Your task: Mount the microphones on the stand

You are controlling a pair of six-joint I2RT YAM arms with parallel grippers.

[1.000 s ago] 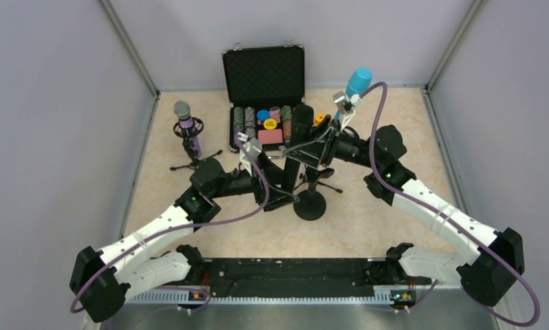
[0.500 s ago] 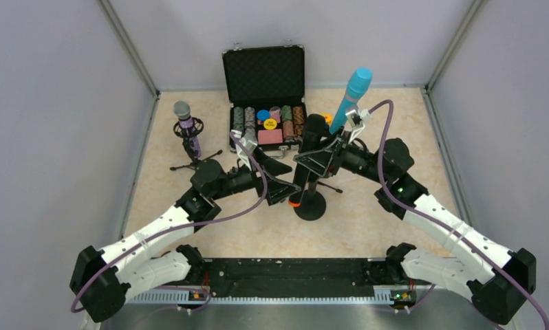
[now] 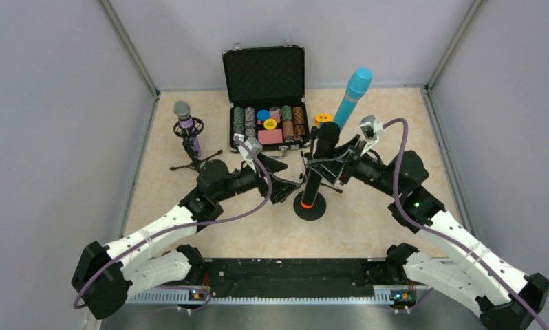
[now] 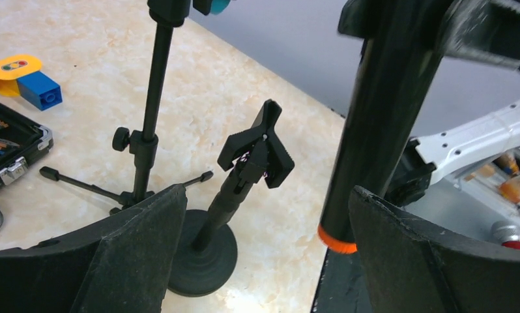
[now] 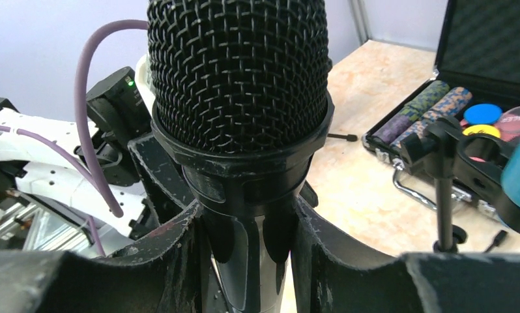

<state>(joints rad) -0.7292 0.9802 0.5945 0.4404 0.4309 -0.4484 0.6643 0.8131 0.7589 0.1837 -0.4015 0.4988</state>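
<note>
My right gripper [image 3: 325,163] is shut on the black microphone [image 3: 318,168], holding it nearly upright with its orange end [image 3: 306,204] down. In the right wrist view the fingers [image 5: 173,241] clamp just below its mesh head [image 5: 238,72]. In the left wrist view the black microphone [image 4: 378,130] hangs right of the round-base stand's empty clip [image 4: 257,153], not touching it. My left gripper [image 3: 284,188] is open and empty beside that stand [image 3: 311,208]; its fingers [image 4: 140,248] frame the stand. The cyan microphone [image 3: 353,95] and the purple microphone [image 3: 187,127] each sit in a tripod stand.
An open black case [image 3: 265,103] with poker chips stands at the back centre. A yellow and a blue block [image 4: 24,77] lie beside it. The cyan microphone's tripod [image 4: 143,143] stands just behind the round base [image 4: 202,251]. Grey walls close in three sides.
My right arm has carried the black microphone to the right and nearer and kept it nearly upright beside the round-base stand. The left gripper has barely shifted and stays open.
</note>
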